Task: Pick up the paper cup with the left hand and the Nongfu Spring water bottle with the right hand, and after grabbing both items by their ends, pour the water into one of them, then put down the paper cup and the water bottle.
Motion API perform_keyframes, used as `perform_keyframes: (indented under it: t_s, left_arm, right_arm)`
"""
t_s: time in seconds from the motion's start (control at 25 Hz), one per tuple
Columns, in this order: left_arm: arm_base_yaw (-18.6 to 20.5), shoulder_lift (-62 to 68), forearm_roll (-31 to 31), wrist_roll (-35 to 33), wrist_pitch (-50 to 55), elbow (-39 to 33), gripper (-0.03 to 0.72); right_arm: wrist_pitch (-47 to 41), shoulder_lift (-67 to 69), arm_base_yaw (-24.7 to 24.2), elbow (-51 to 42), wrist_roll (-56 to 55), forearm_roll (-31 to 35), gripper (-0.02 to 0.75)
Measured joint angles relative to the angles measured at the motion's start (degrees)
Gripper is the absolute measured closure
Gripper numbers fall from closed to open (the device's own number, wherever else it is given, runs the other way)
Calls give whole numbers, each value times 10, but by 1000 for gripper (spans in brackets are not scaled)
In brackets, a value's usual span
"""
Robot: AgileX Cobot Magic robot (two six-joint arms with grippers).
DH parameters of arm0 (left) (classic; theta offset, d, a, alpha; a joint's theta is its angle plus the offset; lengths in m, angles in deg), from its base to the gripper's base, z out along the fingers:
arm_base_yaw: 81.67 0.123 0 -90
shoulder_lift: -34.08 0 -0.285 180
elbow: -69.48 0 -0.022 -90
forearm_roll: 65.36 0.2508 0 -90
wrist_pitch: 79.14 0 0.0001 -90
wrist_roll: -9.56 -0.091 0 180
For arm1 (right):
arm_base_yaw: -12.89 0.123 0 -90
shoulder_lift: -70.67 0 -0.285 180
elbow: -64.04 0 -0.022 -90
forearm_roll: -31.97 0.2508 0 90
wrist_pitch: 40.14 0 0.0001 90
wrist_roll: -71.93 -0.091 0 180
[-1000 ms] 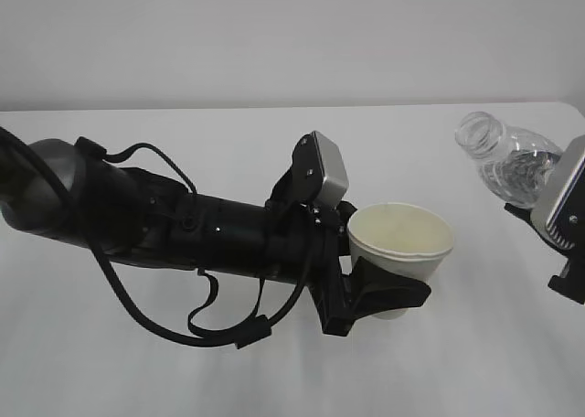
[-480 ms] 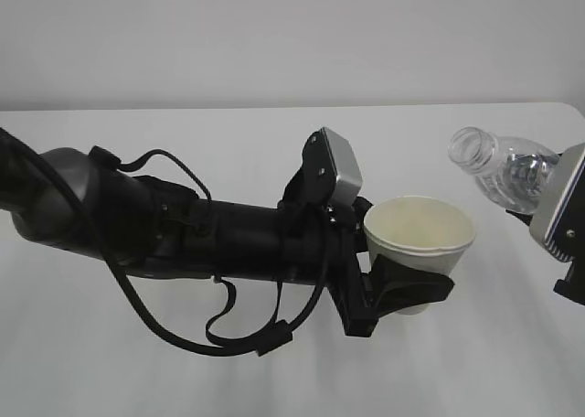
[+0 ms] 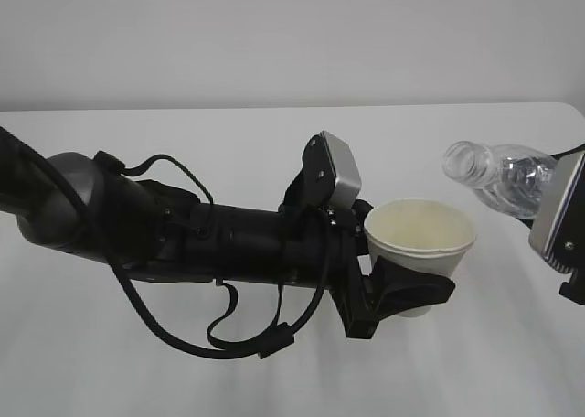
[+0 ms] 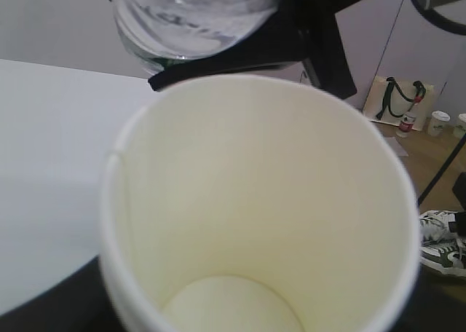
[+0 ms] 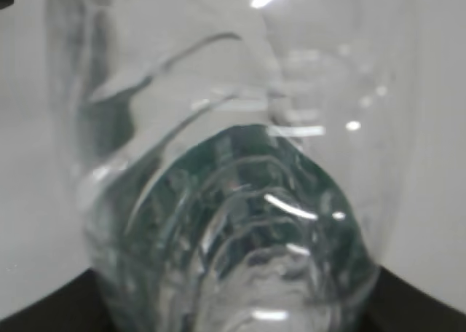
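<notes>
The white paper cup (image 3: 420, 243) is upright above the table, and my left gripper (image 3: 416, 272) is shut on its lower half. In the left wrist view the cup's cream inside (image 4: 255, 223) looks dry. The clear Nongfu Spring water bottle (image 3: 501, 172) lies tilted up to the right of the cup. Its capless mouth (image 3: 460, 161) points left, just beyond the rim and apart from it. The same bottle (image 4: 195, 15) hangs over the far rim. My right gripper (image 5: 233, 310) is shut on the bottle's base end. Water (image 3: 528, 174) glints inside the bottle; no stream shows.
A white table (image 3: 274, 133) runs back to a grey wall. The right arm's silver-grey box (image 3: 558, 211) is at the right edge. Past the table's right side, the left wrist view shows a bag (image 4: 397, 99) and shoes (image 4: 444, 241) on the floor.
The left arm carried the cup to the right, closer to the bottle. The bottle tipped further over, its mouth dropping lower and moving left toward the cup's rim.
</notes>
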Motion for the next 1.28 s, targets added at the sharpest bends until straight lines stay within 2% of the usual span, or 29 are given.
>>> perform_keyframes:
  t_s: [0.92,1.28]
  left_arm:
    - [0,0,19,0,0,0,225]
    - [0,0,19,0,0,0,225]
  right_arm:
    - [8,0,0,0,90,0,335]
    - [39,0,0,0,119,2,335]
